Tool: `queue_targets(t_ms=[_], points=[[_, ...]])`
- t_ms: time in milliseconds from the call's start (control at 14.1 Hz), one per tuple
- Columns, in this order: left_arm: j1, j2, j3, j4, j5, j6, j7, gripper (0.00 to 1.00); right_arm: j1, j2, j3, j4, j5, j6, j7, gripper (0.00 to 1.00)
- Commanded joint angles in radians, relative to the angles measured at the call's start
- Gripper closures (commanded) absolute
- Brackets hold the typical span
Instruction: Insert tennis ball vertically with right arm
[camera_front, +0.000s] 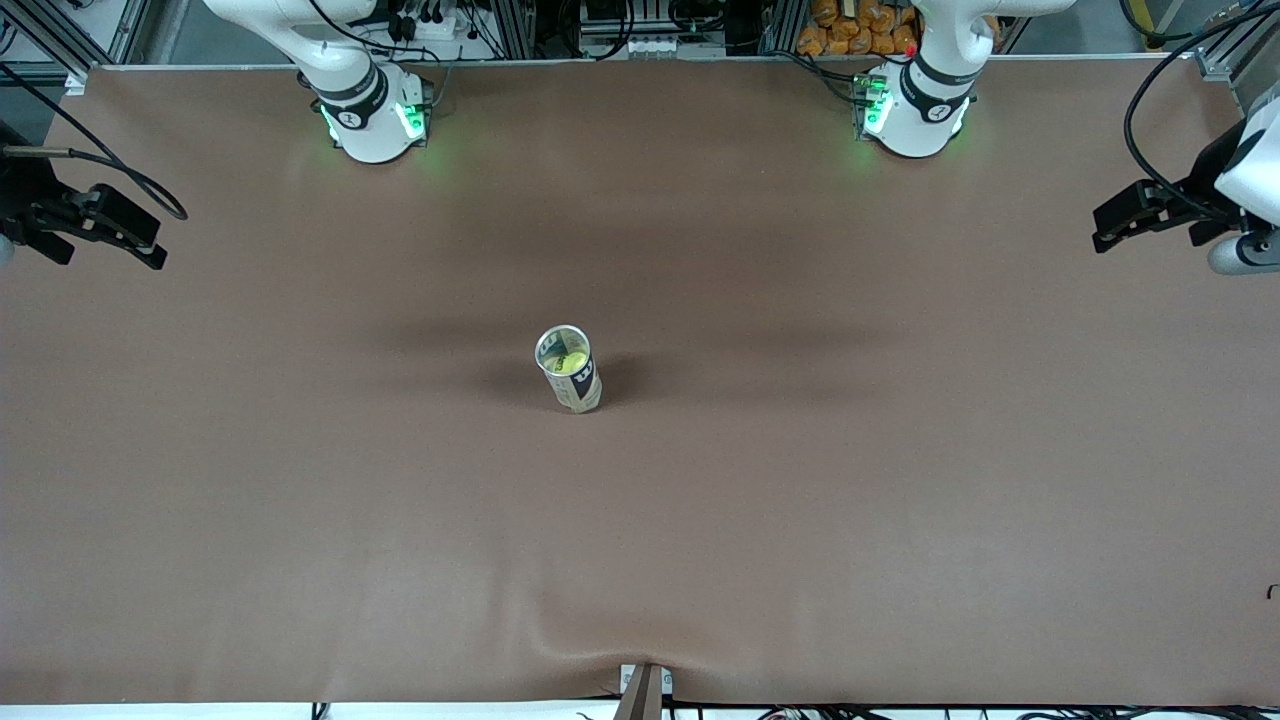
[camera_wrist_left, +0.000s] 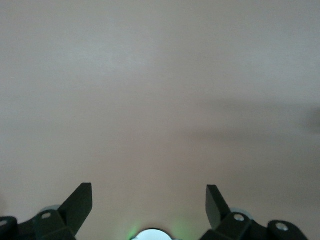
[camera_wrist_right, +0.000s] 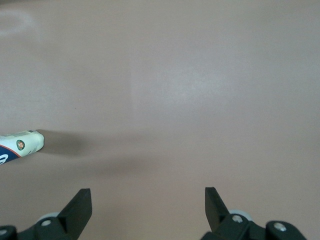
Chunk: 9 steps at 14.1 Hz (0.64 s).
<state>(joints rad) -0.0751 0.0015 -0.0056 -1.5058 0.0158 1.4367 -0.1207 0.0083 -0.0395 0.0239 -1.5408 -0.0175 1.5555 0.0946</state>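
Note:
A clear tennis-ball can (camera_front: 572, 388) with a dark label stands upright in the middle of the brown table, its mouth open upward. A yellow tennis ball (camera_front: 566, 363) sits inside it, seen through the mouth. The can's base also shows in the right wrist view (camera_wrist_right: 22, 142). My right gripper (camera_front: 108, 245) hangs open and empty over the table's edge at the right arm's end, well away from the can; its fingers (camera_wrist_right: 80, 205) stand wide apart. My left gripper (camera_front: 1112, 228) waits open and empty over the left arm's end (camera_wrist_left: 149, 192).
The brown mat (camera_front: 800, 480) covers the whole table. Both arm bases (camera_front: 372, 120) (camera_front: 915, 115) stand at the edge farthest from the front camera. A small bracket (camera_front: 645, 685) sits at the nearest edge, where the mat bulges.

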Motion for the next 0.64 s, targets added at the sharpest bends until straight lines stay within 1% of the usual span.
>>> queue_targets(t_ms=[0,142,213,284,355,569], points=[[0.012,-0.009,-0.031,0.01,-0.027,-0.035,-0.008,0.0,0.004,0.012,-0.002,0.022,0.001,-0.009,-0.007,0.0],[0.014,-0.012,-0.03,0.012,-0.023,-0.059,-0.005,0.0,0.006,0.01,-0.002,0.022,0.002,-0.011,-0.007,0.0],[-0.003,-0.024,-0.013,0.013,-0.017,-0.059,-0.004,0.0,0.006,0.01,-0.002,0.022,0.001,-0.009,-0.007,0.0],[-0.002,-0.024,0.001,0.034,-0.008,-0.059,-0.004,0.0,0.004,0.012,-0.002,0.022,0.002,-0.009,-0.007,0.0],[0.011,-0.012,0.0,0.06,-0.007,-0.059,0.006,0.0,0.004,0.01,-0.002,0.022,0.002,-0.011,-0.007,0.0],[0.012,-0.006,0.001,0.068,-0.005,-0.059,0.009,0.0,0.004,0.01,-0.002,0.022,0.002,-0.011,-0.007,0.0]])
